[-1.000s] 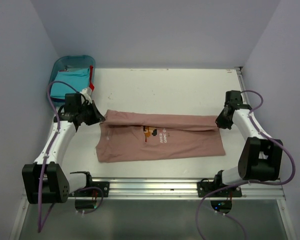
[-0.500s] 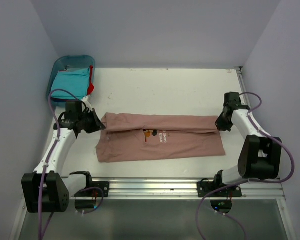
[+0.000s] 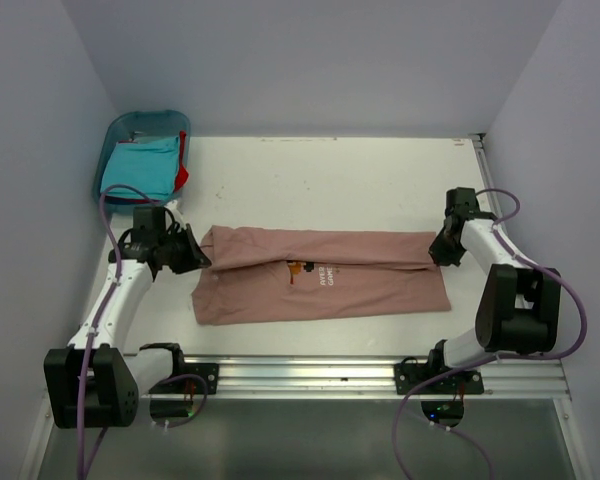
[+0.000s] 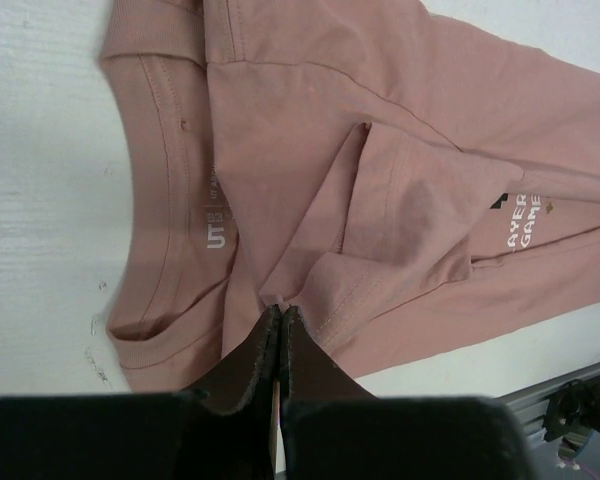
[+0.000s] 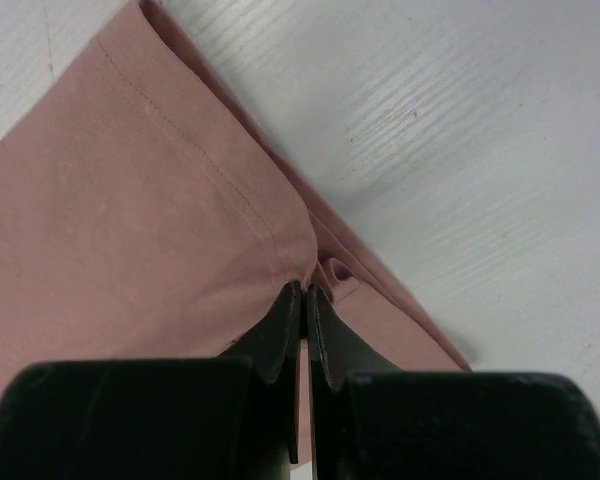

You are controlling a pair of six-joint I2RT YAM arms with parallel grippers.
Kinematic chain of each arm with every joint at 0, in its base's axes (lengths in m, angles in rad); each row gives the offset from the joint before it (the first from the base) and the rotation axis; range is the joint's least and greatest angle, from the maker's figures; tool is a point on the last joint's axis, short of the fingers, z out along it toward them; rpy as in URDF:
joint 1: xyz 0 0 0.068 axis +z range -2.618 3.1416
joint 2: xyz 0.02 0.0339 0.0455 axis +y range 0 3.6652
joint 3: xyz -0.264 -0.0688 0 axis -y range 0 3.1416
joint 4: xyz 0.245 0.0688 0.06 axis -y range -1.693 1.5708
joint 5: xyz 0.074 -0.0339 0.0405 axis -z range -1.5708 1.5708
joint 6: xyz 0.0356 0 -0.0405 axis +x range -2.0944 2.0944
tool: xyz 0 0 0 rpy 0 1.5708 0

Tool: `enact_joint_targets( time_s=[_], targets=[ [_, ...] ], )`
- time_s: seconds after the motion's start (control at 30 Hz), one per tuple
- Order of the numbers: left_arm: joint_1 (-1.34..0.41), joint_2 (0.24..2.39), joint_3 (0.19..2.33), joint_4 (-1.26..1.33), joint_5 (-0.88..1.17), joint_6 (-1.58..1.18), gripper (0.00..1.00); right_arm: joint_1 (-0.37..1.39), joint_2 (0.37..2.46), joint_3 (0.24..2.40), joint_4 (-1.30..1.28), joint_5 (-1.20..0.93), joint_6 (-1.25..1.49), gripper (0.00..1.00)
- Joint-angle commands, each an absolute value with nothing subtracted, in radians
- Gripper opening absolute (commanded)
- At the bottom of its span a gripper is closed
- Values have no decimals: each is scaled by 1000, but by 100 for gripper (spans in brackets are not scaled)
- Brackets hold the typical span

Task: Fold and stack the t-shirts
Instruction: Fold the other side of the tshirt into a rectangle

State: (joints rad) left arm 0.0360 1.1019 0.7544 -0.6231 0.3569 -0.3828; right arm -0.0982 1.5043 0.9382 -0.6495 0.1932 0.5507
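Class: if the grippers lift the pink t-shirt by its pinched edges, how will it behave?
Probably floppy: the pink t-shirt creases and bunches at the left gripper. Held only there and at the right gripper, its middle would likely sag. Thin cloth: probably light.

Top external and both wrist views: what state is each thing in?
pink t-shirt: spread on the table, far edge folded over
turquoise t-shirt: folded, in the bin
red t-shirt: in the bin, mostly hidden
blue bin: holds those two shirts
left gripper: shut on the pink t-shirt, collar end
right gripper: shut on the pink t-shirt, hem end
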Motion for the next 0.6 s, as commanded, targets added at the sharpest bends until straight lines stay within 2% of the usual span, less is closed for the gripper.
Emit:
enact_joint_targets(
  time_s=[0.0,0.07,0.17,0.2,0.23,0.27,0.3,0.37,0.57],
  targets=[
    [31,1078,749,-673,345,-402,0,-95,1493,934,-635,225,560,0],
    [31,1078,739,-686,354,-406,0,-95,1490,937,-643,229,560,0],
    [31,1069,723,-715,354,-410,3,-95,1482,942,-653,212,560,27],
    [29,1065,721,-732,354,-410,10,-95,1477,946,-657,207,558,40],
    [29,1051,721,-741,347,-411,17,-95,1473,948,-663,201,558,46],
    [29,1042,724,-753,338,-414,33,-94,1467,953,-678,201,560,50],
    [31,1020,732,-781,327,-422,39,-95,1448,962,-687,202,561,57],
    [29,994,770,-814,301,-434,100,-94,1405,977,-707,199,561,63],
    [29,891,868,-708,288,-486,100,-94,1328,1026,-710,164,565,66]
  ],
)
